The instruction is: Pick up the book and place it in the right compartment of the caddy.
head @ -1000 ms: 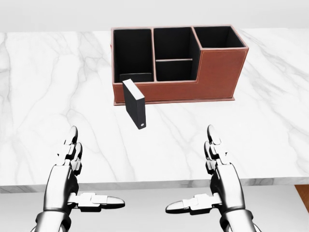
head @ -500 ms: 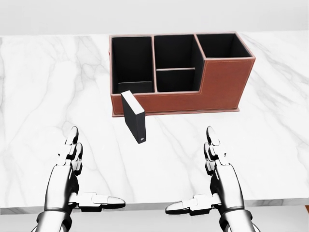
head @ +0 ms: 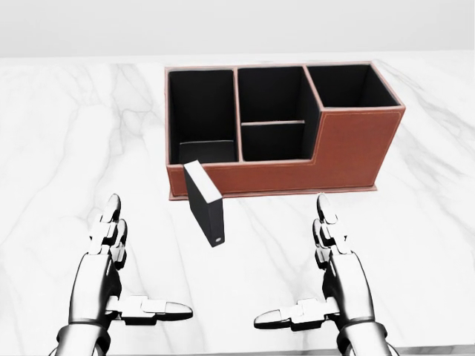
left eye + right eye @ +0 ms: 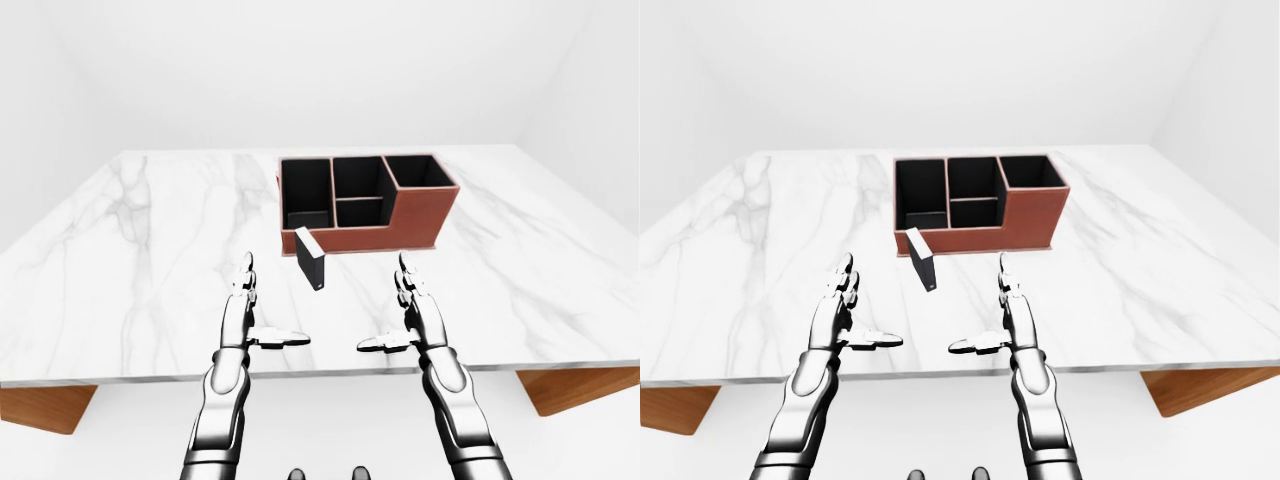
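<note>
A black book (image 3: 205, 202) stands upright on the white marble table (image 3: 67, 148), just below the caddy's left end in the head view. The brown leather caddy (image 3: 349, 152) has black compartments: a left one, a split middle one and a taller right one (image 3: 347, 85). My left hand (image 3: 122, 278) is open and empty at the lower left, apart from the book. My right hand (image 3: 315, 285) is open and empty at the lower right. The book stands between the two hands, higher in the view.
The table's near edge (image 4: 320, 368) runs under my forearms in the left-eye view. Brown table supports (image 4: 575, 385) show below it at both sides. White walls surround the table.
The whole picture has shifted: the camera moved closer, so the caddy and book look larger and lower in the head view. My hands keep the same open pose.
</note>
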